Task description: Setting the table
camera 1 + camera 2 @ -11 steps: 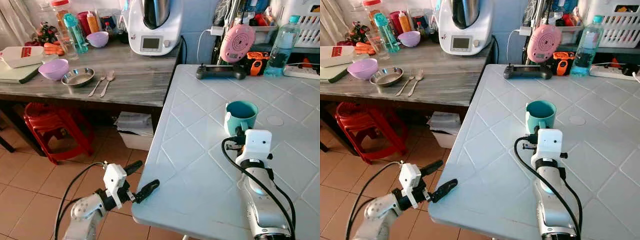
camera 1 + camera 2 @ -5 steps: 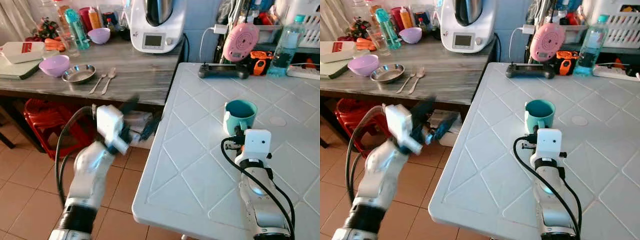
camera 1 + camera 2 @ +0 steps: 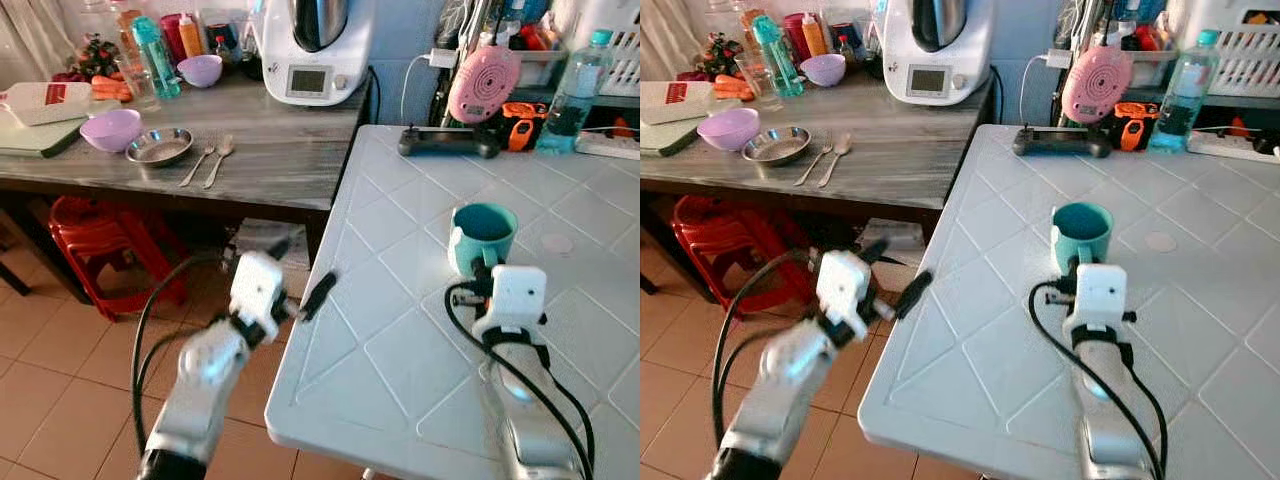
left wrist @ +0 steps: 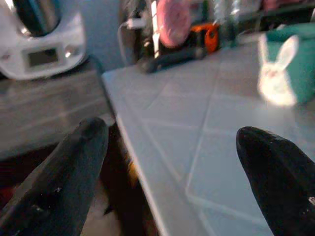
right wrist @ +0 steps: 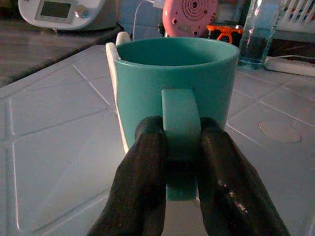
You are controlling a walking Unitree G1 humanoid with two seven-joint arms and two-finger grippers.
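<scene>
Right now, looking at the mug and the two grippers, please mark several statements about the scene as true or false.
1. The right gripper is closed on the handle of the teal mug. True.
2. The mug lies on its side. False: it stands upright on the white table.
3. The left gripper holds a spoon. False: its fingers are open and empty, at the table's edge.
4. A fork and a spoon lie on the grey counter beside a metal bowl. True.

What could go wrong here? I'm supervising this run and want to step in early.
The right claw pinches only the teal mug by its handle, so the mug may swing or slip when lifted. The open left claw hangs at the white table edge and could knock it.
</scene>
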